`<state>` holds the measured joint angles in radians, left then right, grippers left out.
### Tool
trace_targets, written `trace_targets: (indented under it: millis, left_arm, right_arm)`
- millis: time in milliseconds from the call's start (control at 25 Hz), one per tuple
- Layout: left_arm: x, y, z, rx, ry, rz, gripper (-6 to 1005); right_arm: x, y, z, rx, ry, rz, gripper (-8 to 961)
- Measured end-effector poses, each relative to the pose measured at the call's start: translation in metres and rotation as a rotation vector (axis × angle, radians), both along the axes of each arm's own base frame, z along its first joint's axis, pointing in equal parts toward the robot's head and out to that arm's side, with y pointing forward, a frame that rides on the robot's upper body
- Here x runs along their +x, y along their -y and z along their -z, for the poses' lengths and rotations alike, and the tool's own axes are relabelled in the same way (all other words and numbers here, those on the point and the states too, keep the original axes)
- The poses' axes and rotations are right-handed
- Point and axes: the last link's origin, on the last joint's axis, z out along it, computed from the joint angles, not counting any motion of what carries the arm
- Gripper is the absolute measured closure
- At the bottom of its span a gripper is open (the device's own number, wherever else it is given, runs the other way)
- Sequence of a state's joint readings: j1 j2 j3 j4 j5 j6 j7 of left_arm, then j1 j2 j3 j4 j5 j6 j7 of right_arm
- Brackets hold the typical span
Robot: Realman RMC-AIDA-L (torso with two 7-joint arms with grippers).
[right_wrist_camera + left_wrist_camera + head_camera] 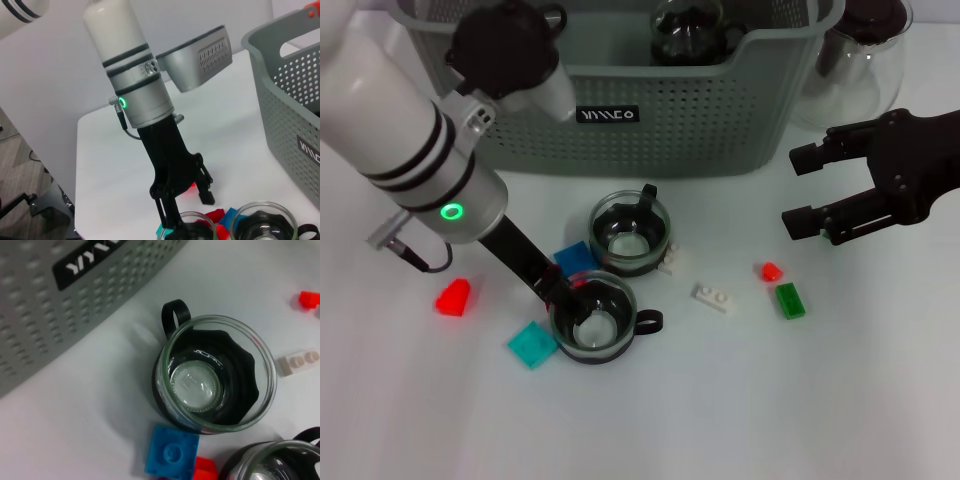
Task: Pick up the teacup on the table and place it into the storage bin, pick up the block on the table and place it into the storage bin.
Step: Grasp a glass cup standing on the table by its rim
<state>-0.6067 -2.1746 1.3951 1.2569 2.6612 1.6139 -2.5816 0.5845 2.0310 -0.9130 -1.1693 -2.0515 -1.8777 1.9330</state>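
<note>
Head view, left gripper (pixel 570 296): down at the near teacup (pixel 595 318), one black finger at the cup's rim on the side facing the arm; the jaws stand wide open, and I cannot tell whether they press the glass.
Near teacup: upright on the white surface (pixel 740 400), its black handle pointing away from the left gripper, toward the right arm's side.
Teal block (pixel 532 344): just beside the near teacup, nearer than the left gripper.
Blue block (pixel 576 259): just beyond the left gripper, between the two cups; a small red piece (pixel 205 470) touches it in the left wrist view.
Red block (pixel 453 297): well apart from the left gripper, on its outer side.
Far teacup (pixel 631 234): upright just past the left gripper, handle pointing toward the bin.
White block (pixel 714 297): beyond the near teacup's handle, toward the right gripper.
Green block (pixel 790 300) and small red block (pixel 771 270): near each other, below the right gripper.
Right gripper (pixel 810 190): held above the surface, jaws wide, holding nothing.
Storage bin (pixel 720 120): at the back of the table, with a dark glass pot (pixel 688 32) inside.
Clear glass pot (pixel 860 60): beside the bin, beyond the right gripper.
</note>
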Motion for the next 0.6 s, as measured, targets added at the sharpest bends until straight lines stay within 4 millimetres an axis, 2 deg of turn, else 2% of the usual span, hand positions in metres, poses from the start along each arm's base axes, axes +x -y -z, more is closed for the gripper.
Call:
trace_targets:
  millis: [200, 520, 600]
  left_arm:
    - [-0.001, 0.003, 0.011, -0.02, -0.002, -0.005, 194]
    - [0.001, 0.003, 0.017, -0.014, 0.0, 0.011, 379]
    - [0.0, 0.003, 0.017, -0.009, -0.002, 0.008, 459]
  right_arm:
    - [0.001, -0.001, 0.0, 0.002, -0.007, 0.005, 28]
    - [0.003, -0.001, 0.0, 0.012, -0.006, 0.01, 28]
    - [0.003, -0.001, -0.001, 0.014, -0.007, 0.012, 29]
